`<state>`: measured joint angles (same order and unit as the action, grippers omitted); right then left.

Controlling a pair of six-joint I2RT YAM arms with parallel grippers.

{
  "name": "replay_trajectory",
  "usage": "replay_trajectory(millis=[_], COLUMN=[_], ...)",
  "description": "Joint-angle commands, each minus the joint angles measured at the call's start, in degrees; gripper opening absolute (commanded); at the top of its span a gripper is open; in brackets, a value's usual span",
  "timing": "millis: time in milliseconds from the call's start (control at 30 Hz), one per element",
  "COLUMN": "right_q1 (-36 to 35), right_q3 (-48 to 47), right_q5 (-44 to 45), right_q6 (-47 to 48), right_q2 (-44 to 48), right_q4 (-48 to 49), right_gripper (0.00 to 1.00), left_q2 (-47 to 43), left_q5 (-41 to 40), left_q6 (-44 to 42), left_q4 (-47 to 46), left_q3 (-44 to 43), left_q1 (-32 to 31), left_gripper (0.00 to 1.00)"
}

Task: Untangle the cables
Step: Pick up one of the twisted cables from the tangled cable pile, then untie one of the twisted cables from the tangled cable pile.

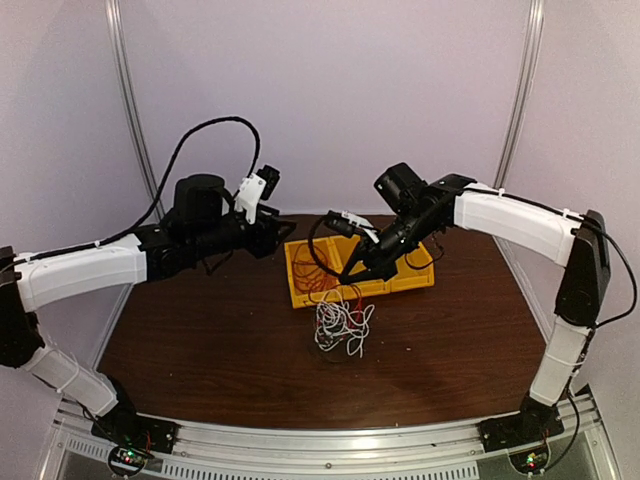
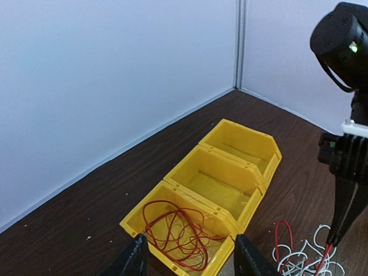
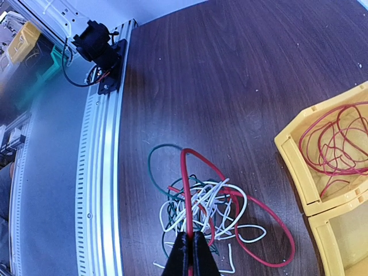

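The cables (image 1: 343, 325) lie in a small clump of white, red and dark green wires on the brown table, just in front of the yellow bin (image 1: 292, 275). In the right wrist view the clump (image 3: 221, 210) spreads below my right gripper (image 3: 190, 240), which is shut on a thin red cable (image 3: 185, 190) rising out of it. A thin red wire (image 2: 178, 233) is coiled in the bin's nearest compartment. My left gripper (image 2: 190, 256) hovers open to the left of that compartment, holding nothing. The right gripper (image 1: 352, 275) hangs above the clump.
The bin (image 2: 253, 129) has three compartments; the two farther ones hold nothing. An aluminium rail (image 3: 98, 172) runs along the table's near edge, with an arm base (image 3: 98, 49) on it. White walls close the back and sides.
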<state>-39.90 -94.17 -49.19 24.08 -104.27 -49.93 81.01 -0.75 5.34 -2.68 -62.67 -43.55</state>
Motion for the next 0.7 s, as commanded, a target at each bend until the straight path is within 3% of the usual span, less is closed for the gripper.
replay_trajectory(millis=[0,333,533,667], right_q1=[-0.41,-0.30,-0.35,-0.33], right_q3=[0.12,2.14,2.76,3.05], right_q5=[-2.29,-0.48,0.00,0.50], right_q6=[1.69,-1.11,-2.39,-2.87], right_q2=[4.72,11.59,12.48,12.77], right_q4=[-1.31,2.52,3.75,4.53], right_gripper=[0.00,0.00,0.00,0.00], left_q2=[-3.05,-7.07,-3.61,-0.63], left_q5=[13.57,15.64,-5.28,-12.98], left_q6=[-4.25,-0.80,4.44,5.46], left_q4=[-10.14,-34.52,-45.75,-51.24], left_q3=[4.69,18.43,23.91,24.85], left_q1=[-1.29,-10.01,-17.70,-21.47], left_gripper=[0.52,0.56,0.58,0.62])
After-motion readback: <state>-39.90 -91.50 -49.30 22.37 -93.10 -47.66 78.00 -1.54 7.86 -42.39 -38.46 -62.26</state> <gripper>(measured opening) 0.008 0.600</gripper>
